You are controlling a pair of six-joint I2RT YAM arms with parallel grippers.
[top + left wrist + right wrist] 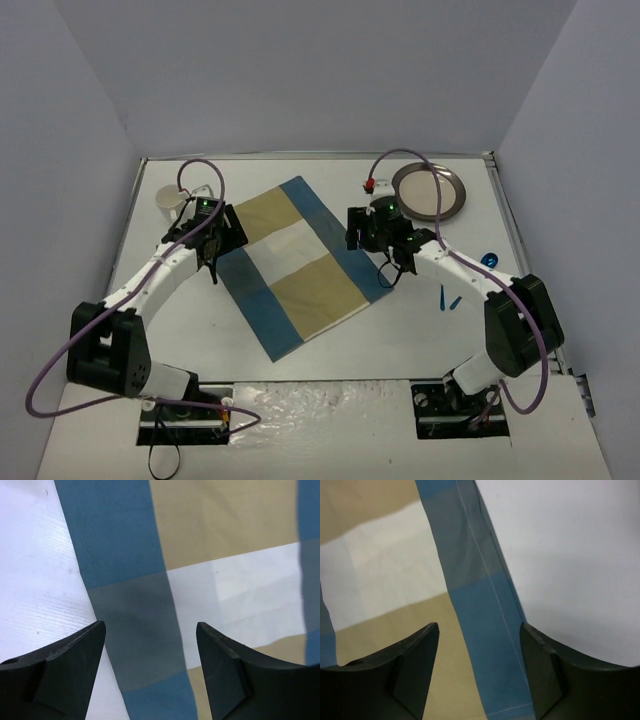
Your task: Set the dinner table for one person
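A: Status on the place setting?

B: Early, by my read. The worktop (400,330) is the big white slab with the thin metal rim. Only the striped mat (290,265) sits mid-worktop, and it's rotated, not square to the edges.

A: Rest of the kit?

B: Plate (430,192) is far right and cup (170,203) is far left, both off the mat. There are small blue pieces (447,298) on the right, maybe cutlery, but they're too small to tell.

A: Arms?

B: Left arm (160,270) is at the mat's left edge, right arm (460,270) at its right edge. Left jaws are spread wide with nothing between them, straddling the line where cloth meets bare worktop. Right jaws are also wide and empty, over the blue border stripe.

A: How does the worktop handle?

B: It doesn't. It's rigid and fixed, nothing to grab. It looks smooth, so I expect cloth to slide on it easily and hard items to skid if nudged.

A: The mat, then?

B: It looks soft and limp, and lies flat. I'd pinch the border on both sides together. A one-sided pull would probably bunch it.

A: Plate and cup?

B: The plate looks stiff, metal-like and shallow. Take it by the rim, though it may slip in the jaws. The cup looks light. Take the wall at the lip.

A: Risk?

B: Jaws scraping the worktop on a low pinch.
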